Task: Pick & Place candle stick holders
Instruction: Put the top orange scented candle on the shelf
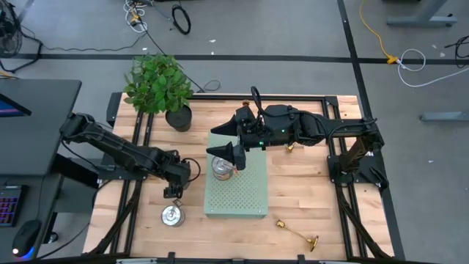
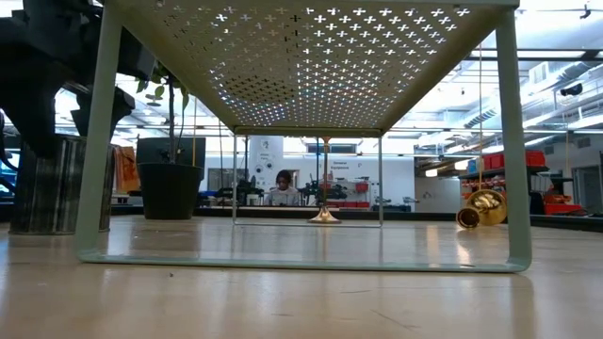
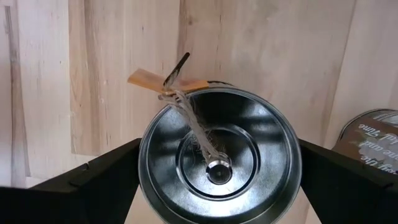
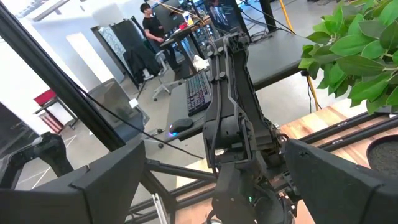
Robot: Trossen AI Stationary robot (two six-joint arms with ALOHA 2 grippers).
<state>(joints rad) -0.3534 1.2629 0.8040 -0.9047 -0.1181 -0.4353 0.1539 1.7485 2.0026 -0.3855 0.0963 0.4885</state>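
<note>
Right gripper (image 1: 233, 141) hides part of the tin (image 1: 222, 168).

three candlesticks (image 1: 297, 233), three tins (image 1: 172, 215), one plant (image 1: 157, 83)

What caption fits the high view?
Right gripper open over green stand; a brass candlestick lies toppled nearby.

Robotics lab: desks (image 4: 273, 50), floor cables (image 1: 399, 55), a seated person (image 4: 152, 25)
</note>
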